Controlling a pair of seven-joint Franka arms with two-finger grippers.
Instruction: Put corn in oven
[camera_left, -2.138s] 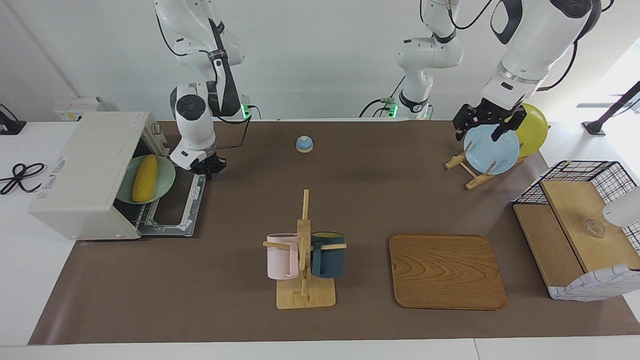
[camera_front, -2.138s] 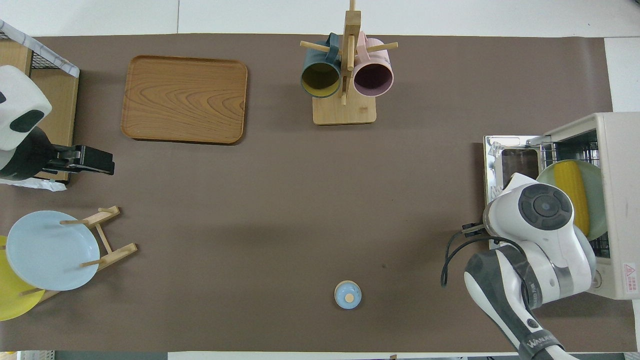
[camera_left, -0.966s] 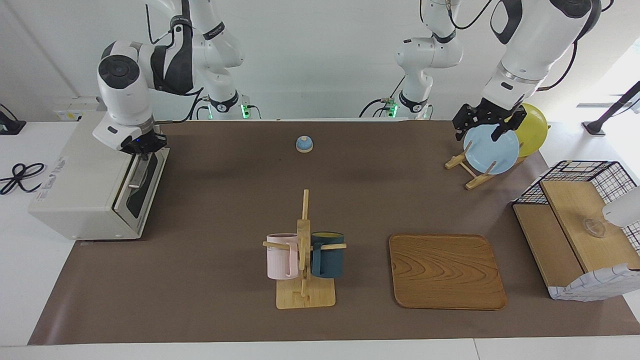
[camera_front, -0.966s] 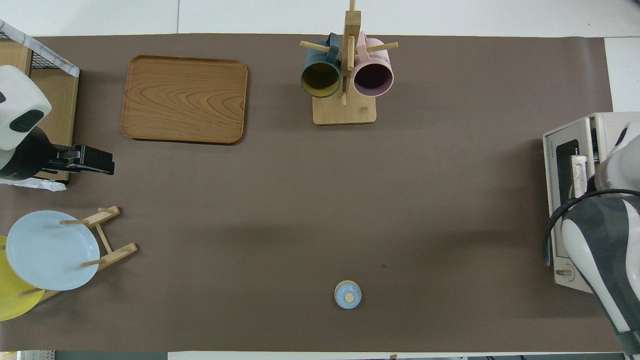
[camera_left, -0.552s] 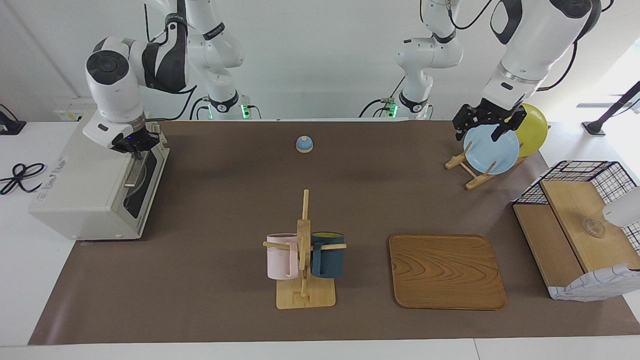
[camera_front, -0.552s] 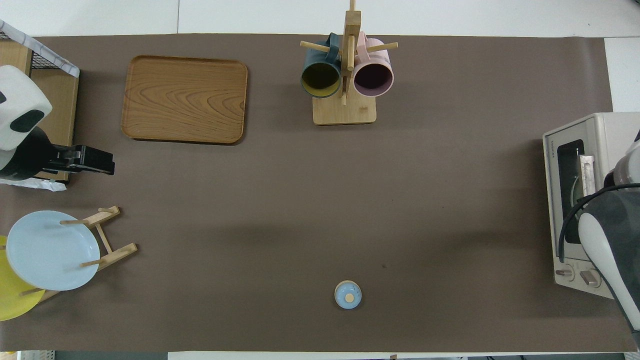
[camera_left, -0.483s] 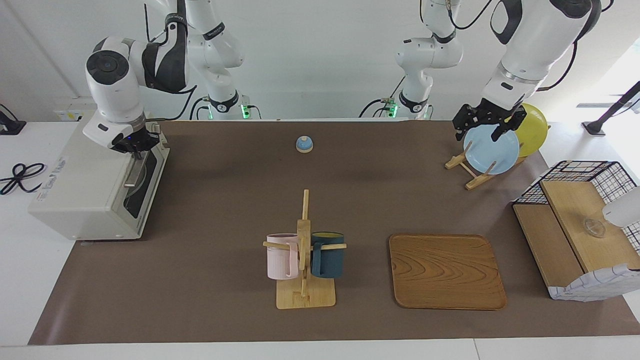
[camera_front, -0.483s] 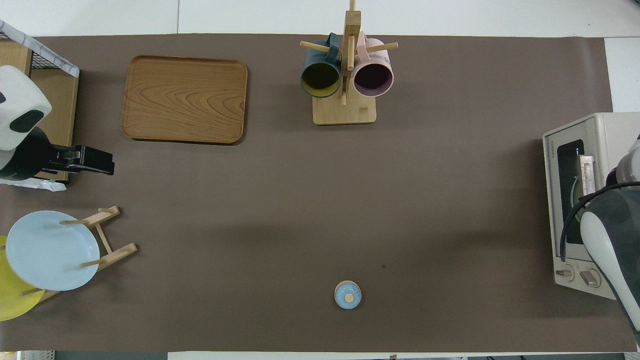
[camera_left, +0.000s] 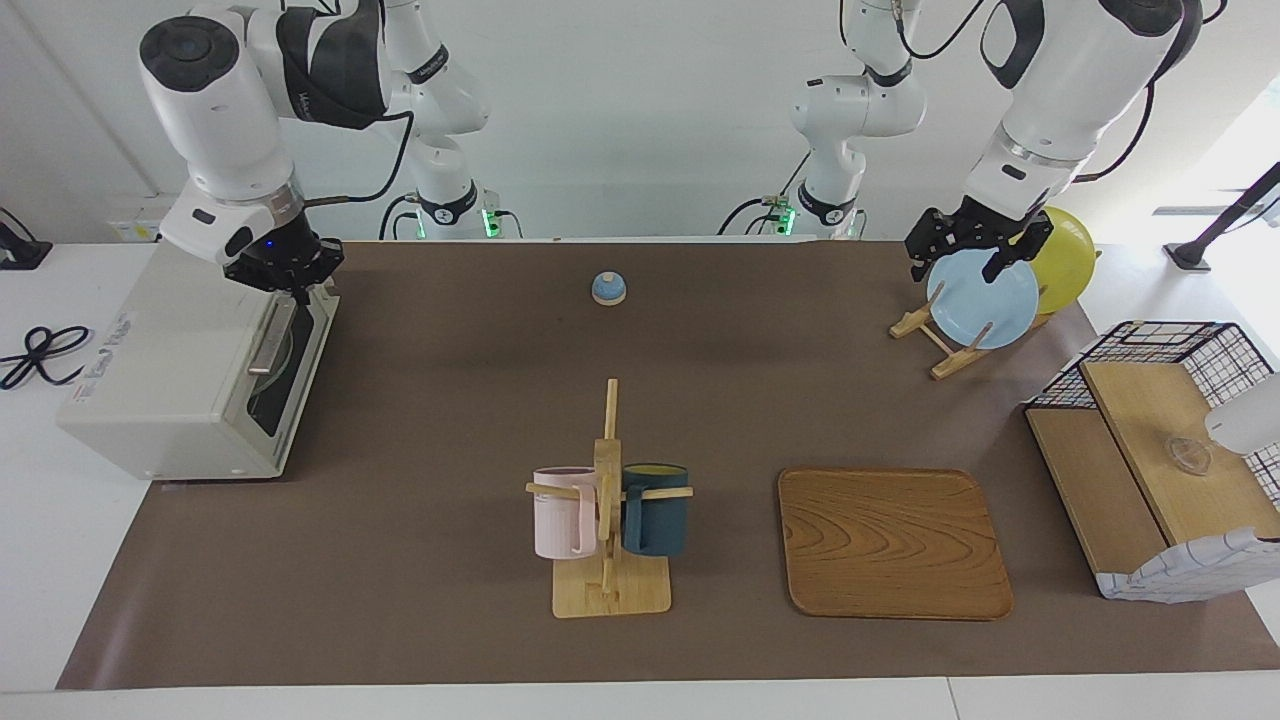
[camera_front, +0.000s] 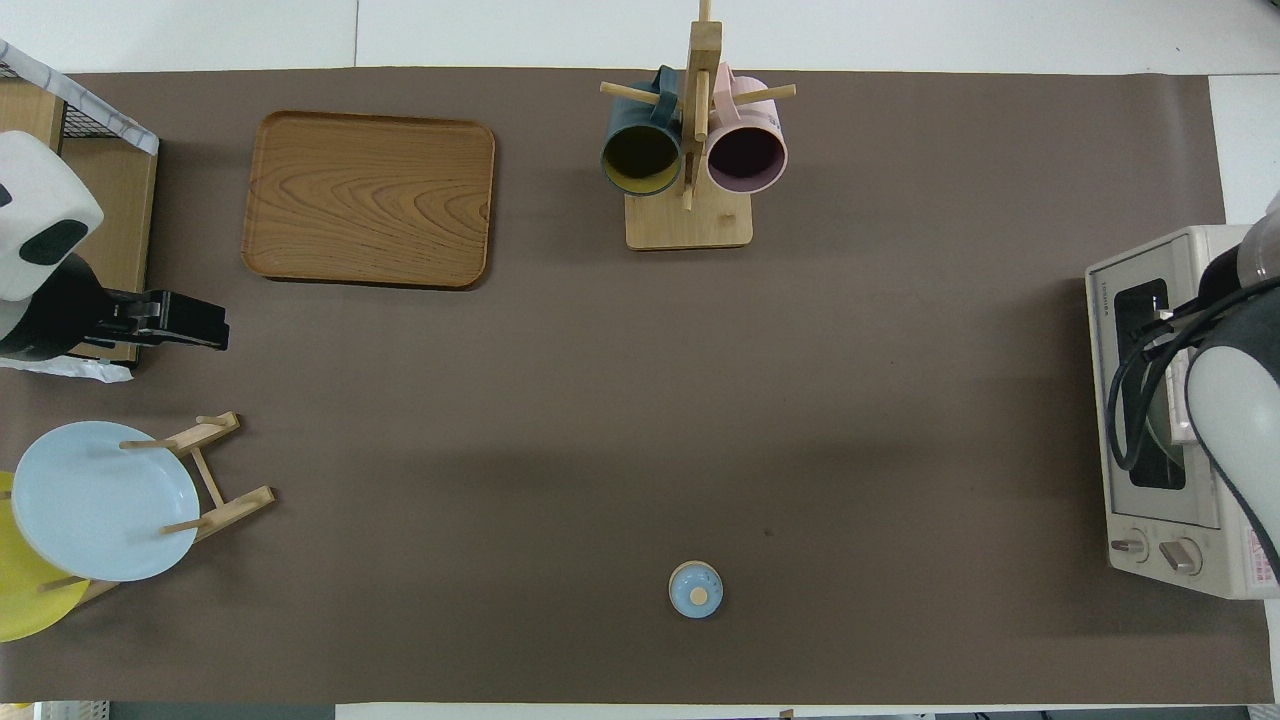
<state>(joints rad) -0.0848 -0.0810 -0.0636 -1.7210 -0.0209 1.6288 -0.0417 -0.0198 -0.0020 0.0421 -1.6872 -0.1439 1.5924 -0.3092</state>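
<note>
two franka arms stand at the brown-covered table. the right gripper (camera_left: 297, 287) hangs from a bent, raised arm just over the top edge of the boxy off-white toaster oven (camera_left: 175, 370), fingertips pinched together and holding nothing. the oven's dark glass door is up and shut; the corn cannot be seen. the left gripper (camera_left: 975, 255) waits near the pale blue round plate (camera_left: 982, 298), fingers spread wide, empty.

Grained wooden tray (camera_left: 893, 542), matt brown table mat (camera_left: 450, 400)
</note>
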